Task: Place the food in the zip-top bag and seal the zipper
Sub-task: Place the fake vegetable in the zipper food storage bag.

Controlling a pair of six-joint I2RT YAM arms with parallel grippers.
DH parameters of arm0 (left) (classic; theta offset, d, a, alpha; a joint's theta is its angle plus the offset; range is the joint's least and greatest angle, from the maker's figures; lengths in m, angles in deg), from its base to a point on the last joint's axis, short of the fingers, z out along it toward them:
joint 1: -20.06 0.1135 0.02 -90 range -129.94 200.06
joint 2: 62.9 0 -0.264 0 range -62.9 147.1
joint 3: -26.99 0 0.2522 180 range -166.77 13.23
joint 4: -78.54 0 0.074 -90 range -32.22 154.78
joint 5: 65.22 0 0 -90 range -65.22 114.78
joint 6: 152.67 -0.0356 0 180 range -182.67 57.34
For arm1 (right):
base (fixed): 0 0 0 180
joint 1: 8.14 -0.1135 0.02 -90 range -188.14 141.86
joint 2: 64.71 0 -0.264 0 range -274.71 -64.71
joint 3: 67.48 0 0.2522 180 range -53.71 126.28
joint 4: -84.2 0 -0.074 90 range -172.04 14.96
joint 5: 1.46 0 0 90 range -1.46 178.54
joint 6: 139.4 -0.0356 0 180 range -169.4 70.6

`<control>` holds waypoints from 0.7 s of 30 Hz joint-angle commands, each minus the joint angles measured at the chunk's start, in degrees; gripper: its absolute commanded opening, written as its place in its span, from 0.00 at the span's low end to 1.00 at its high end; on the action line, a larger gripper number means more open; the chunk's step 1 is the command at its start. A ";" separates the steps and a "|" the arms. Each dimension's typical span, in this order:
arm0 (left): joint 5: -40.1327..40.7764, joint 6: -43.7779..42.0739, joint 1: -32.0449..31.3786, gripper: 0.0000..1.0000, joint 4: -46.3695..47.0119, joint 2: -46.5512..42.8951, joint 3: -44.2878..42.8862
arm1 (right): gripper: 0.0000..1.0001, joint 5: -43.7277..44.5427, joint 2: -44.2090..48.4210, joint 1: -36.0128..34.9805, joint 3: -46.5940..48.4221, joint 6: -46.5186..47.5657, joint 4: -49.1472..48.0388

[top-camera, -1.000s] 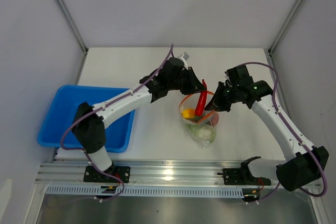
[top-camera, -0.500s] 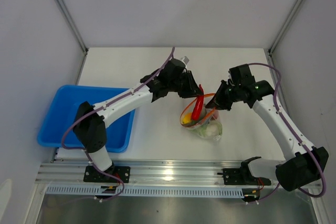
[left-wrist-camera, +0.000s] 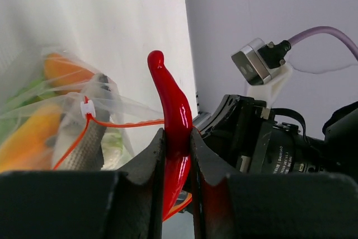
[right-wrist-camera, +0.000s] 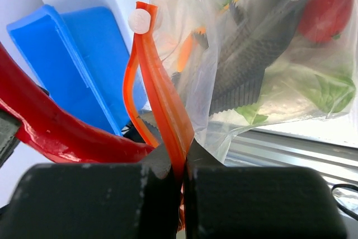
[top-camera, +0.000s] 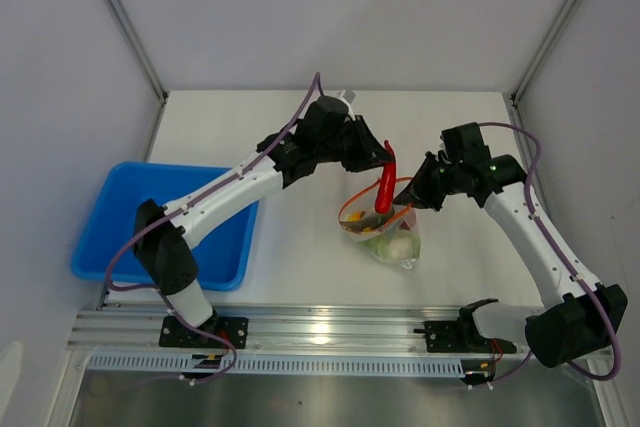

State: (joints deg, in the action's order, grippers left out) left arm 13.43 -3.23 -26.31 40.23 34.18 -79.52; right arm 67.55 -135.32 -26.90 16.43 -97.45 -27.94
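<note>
1. My left gripper (left-wrist-camera: 178, 148) is clamped on the red chili (left-wrist-camera: 170, 99): both fingers press its sides, and one curved end sticks out free beyond the fingertips.
2. In the top view the left gripper (top-camera: 380, 159) is over the far rim of the zip-top bag (top-camera: 395, 242), with the chili (top-camera: 385, 187) hanging steeply across the open mouth. I can't tell if its lower tip is inside the bag or just above it.
3. My right gripper (right-wrist-camera: 179, 163) is closed tight on the zipper (right-wrist-camera: 159, 93), pinching the orange strip with a fold of clear film at the mouth's right side.
4. The top view agrees: the right gripper (top-camera: 418, 195) is at the bag's right rim, holding it up.
5. The zipper (top-camera: 375, 209) is unsealed and spread into an open loop. Its white slider (right-wrist-camera: 140, 20) sits at the strip's end.
6. The bag stands mid-table (top-camera: 450, 127) between the two grippers.
7. Inside it are a grey fish (right-wrist-camera: 263, 37), a red-orange fruit (right-wrist-camera: 327, 4), green leafy bits (right-wrist-camera: 324, 90), a yellow piece (left-wrist-camera: 28, 138) and white cauliflower (top-camera: 398, 247) at the bottom.
8. The blue tray (top-camera: 120, 217) is on the table's left, well apart from the bag.
</note>
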 commanded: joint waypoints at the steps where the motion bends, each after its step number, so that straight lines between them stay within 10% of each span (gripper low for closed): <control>1: -1.30 5.51 -0.65 0.00 6.62 -1.63 4.66 | 0.00 -3.00 1.61 0.22 0.16 -2.92 -3.04; 21: 0.71 -1.07 -4.78 0.01 5.05 -3.21 10.14 | 0.00 -3.62 3.55 0.83 -4.14 -9.78 -7.70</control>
State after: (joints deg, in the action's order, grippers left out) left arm 13.29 -0.38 -30.46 45.86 32.89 -65.92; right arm 64.66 -133.26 -26.27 12.50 -105.62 -31.91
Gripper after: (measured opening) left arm 0.207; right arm 0.002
